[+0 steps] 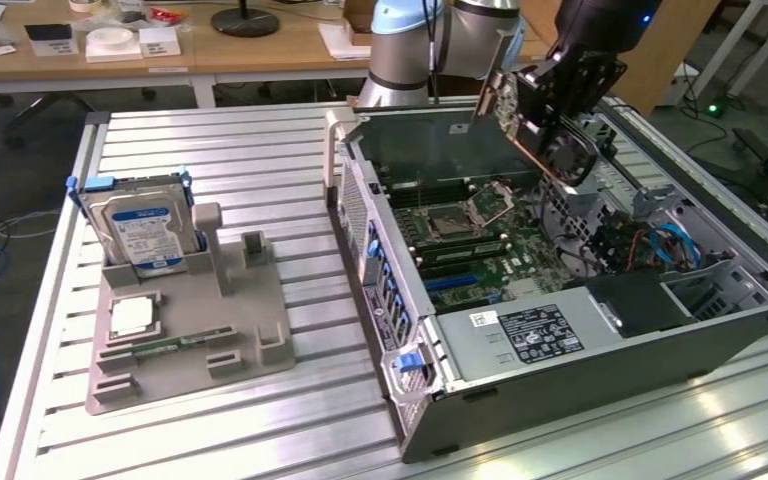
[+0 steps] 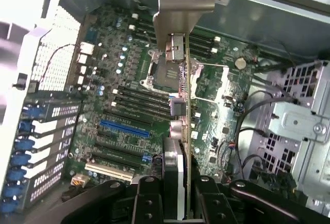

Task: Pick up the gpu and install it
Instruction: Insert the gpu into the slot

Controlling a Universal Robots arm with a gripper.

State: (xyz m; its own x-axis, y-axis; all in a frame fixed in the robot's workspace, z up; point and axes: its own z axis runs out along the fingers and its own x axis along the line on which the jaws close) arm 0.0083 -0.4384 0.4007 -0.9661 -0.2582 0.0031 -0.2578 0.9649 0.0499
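Your pincer (image 2: 178, 195) is clamped on the gpu (image 2: 178, 105), held on edge above the motherboard (image 1: 478, 250) inside the open case (image 1: 598, 370); lower it tilted or off its slot and you could jam it or scrape components; the holder (image 1: 244, 330) at the exterior view's left holds 1 hard drive (image 1: 144, 225) standing.

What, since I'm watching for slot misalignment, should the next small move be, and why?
Probably carry the gpu across toward the blue slot before lowering. The gripper holds it edge-on above the motherboard, and in the wrist view its edge lies over the CPU socket, apart from that slot.
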